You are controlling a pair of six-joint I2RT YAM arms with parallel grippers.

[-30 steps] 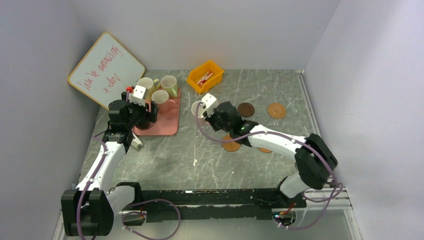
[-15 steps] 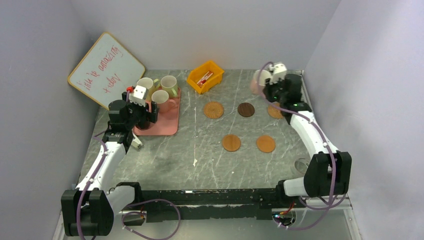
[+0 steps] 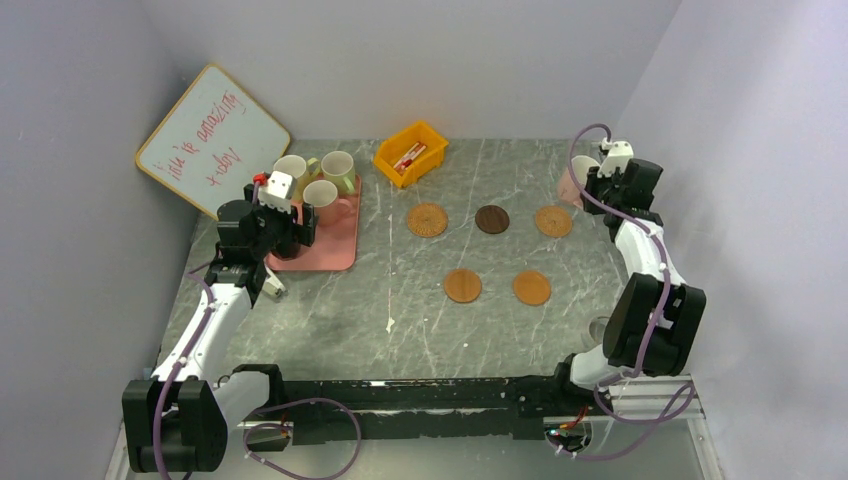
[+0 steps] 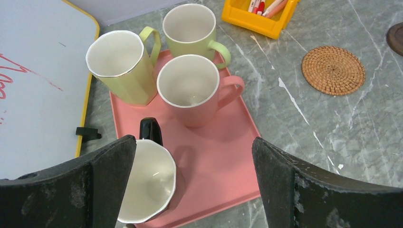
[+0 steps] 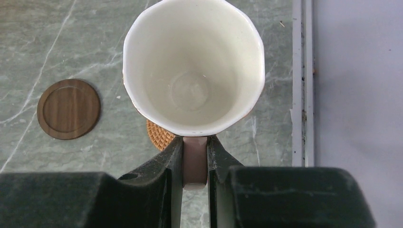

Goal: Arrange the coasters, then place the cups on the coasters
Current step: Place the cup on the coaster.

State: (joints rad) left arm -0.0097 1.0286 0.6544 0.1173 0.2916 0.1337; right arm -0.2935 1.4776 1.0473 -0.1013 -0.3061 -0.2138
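Right jaws, narrow, pinch the handle of the pale pink cup (image 5: 192, 66); its mouth faces up and its body sits just ahead of the tips. The orange-brown coaster (image 5: 157, 135) I aim for shows beneath the cup, slightly left of the jaws. Left jaws stand wide above the black cup (image 4: 145, 185) on the pink tray (image 4: 223, 156).

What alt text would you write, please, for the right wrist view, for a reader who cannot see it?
The right arm's fingers pinch the handle of an empty pale pink cup, seen from above. It partly hides an orange coaster; a dark brown coaster lies to its left.
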